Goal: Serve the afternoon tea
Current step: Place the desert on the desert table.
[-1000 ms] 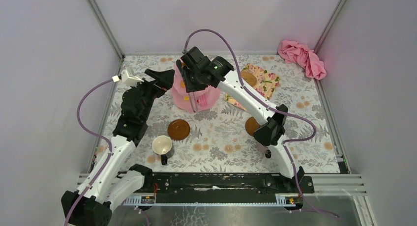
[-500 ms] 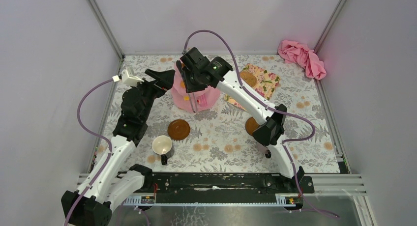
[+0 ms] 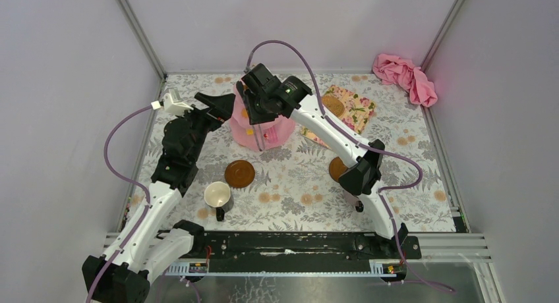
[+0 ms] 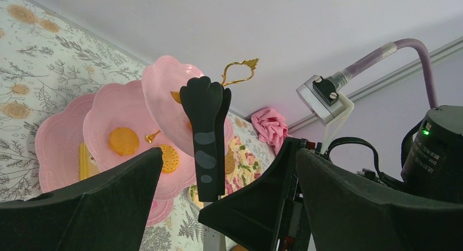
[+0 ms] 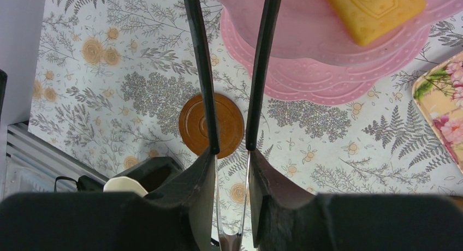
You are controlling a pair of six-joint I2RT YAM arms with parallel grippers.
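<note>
Floral table [image 3: 296, 174], grey walls; the stand [image 3: 281, 133] stood back-centre, biscuits [image 4: 123, 141] on its tiers; the right hand [image 5: 230, 163] was clamped on tongs [image 4: 205, 131] above it; the left hand [image 3: 223, 105] waited apart beside it; stocking seemed in hand; next, likely fetching another biscuit, clearing the rims.

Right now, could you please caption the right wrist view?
Right gripper holds black tongs beside the pink cake stand, a brown saucer beneath.
</note>
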